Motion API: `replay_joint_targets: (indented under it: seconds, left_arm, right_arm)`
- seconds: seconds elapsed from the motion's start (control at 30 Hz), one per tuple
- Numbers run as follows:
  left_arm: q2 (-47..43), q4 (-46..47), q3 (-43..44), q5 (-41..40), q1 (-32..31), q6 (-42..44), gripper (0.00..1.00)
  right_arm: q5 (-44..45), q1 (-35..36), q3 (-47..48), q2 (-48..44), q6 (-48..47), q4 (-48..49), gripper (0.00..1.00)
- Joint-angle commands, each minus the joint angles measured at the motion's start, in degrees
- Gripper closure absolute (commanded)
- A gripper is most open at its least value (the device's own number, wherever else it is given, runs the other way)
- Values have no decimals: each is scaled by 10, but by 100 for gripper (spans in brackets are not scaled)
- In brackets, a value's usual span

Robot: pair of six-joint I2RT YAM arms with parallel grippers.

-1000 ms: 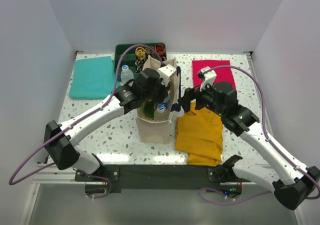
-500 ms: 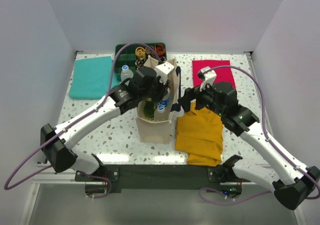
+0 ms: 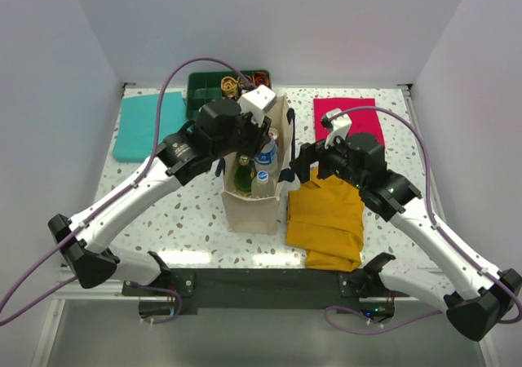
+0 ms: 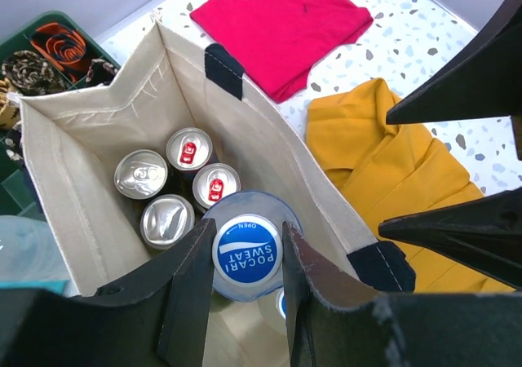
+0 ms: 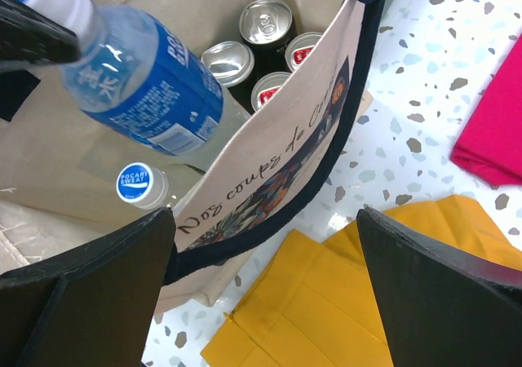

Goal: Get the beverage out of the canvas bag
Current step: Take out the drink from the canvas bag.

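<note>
The canvas bag [image 3: 249, 212] stands open mid-table, cream with navy handles. My left gripper [image 4: 247, 230] is shut on the neck of a blue-capped, blue-labelled Pocari Sweat bottle [image 4: 247, 251], the beverage. The bottle [image 5: 143, 81] hangs tilted, its lower body still inside the bag. Inside the bag are several cans [image 4: 175, 187], a second blue-capped bottle [image 5: 136, 183] and a green bottle [image 3: 242, 171]. My right gripper [image 5: 265, 216] is open wide at the bag's right wall [image 5: 269, 163], with its left finger against the navy handle. That gripper [image 3: 300, 165] holds nothing.
A mustard-yellow cloth [image 3: 326, 216] lies right of the bag, under the right arm. A red cloth [image 3: 347, 118] is at the back right and a teal cloth [image 3: 149, 126] at the back left. A dark green tray [image 3: 208, 86] of small items sits behind the bag.
The left arm has risen and drawn back with the blue-capped bottle, lifting it higher out of the bag. The right arm has stayed in place.
</note>
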Motion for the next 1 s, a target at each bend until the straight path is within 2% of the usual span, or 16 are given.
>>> replay_joint_targets:
  seconds: [0.0, 0.47, 0.87, 0.97]
  left_arm:
    - [-52, 54, 52, -15, -3, 2, 100]
    - [-152, 134, 19, -56, -3, 10, 100]
    - [-203, 176, 13, -128, -2, 36, 100]
    - [-210, 181, 7, -168, -3, 43, 100]
  right_arm:
    - [18, 1, 18, 6, -7, 10, 2]
    - [18, 1, 18, 5, -7, 10, 2]
    - [18, 0, 18, 4, -6, 9, 2]
    - [18, 0, 18, 4, -5, 8, 2]
